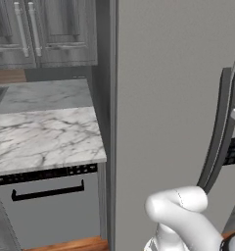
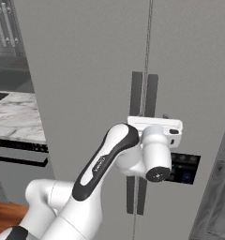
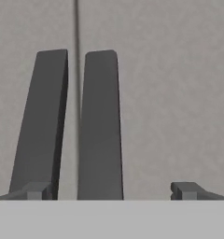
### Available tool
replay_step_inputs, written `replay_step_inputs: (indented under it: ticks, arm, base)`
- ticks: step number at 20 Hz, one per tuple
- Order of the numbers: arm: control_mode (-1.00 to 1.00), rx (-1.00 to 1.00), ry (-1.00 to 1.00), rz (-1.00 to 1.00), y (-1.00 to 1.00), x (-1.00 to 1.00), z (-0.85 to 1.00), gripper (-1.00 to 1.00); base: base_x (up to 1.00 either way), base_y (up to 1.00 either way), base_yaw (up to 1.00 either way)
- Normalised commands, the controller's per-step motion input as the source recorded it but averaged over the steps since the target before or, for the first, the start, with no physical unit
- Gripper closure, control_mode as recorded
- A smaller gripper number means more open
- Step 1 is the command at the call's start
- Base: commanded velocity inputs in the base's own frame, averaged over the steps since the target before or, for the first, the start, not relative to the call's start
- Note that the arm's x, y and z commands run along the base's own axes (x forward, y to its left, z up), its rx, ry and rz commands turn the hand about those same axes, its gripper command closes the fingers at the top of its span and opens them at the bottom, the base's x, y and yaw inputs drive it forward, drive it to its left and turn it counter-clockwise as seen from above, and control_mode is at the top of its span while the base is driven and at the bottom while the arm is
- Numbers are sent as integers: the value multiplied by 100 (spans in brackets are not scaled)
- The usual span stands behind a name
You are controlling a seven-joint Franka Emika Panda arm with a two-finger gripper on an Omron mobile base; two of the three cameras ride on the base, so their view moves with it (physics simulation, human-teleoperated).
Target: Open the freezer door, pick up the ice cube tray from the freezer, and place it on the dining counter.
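Our tool (image 3: 111,190) stands released, jaws spread wide, holding nothing, just in front of the two dark bar handles. Its left fingertip (image 3: 38,190) sits at the foot of the freezer door's handle (image 3: 41,121); the neighbouring door's handle (image 3: 101,126) stands between the fingertips. The freezer door (image 2: 86,70) is shut, left of the seam. Right of the seam, the matching door (image 2: 194,70) bears a dark button panel (image 2: 184,168). Left of the freezer door, a marble table (image 1: 41,137) tops a black-handled appliance front (image 1: 51,206), under grey wall cabinets (image 1: 41,29).

You can't see lower handle (image 2: 137,192) run behind arm; freezer door (image 1: 163,98) cut by frame top; button panel (image 2: 183,169) half hidden.
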Motion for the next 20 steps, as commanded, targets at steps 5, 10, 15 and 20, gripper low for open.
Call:
replay_step_inputs:
  ticks: [5,10,15,20]
  arm:
    - [-100,0,0,0,-2,8,0,-100]
    - [-100,0,0,0,0,4,0,-100]
    - [-100,0,0,1,0,0,0,-100]
    - [-100,0,0,1,0,0,0,-100]
  base:
    - [0,0,0]
    - [0,0,0]
    - [0,0,0]
    - [0,0,0]
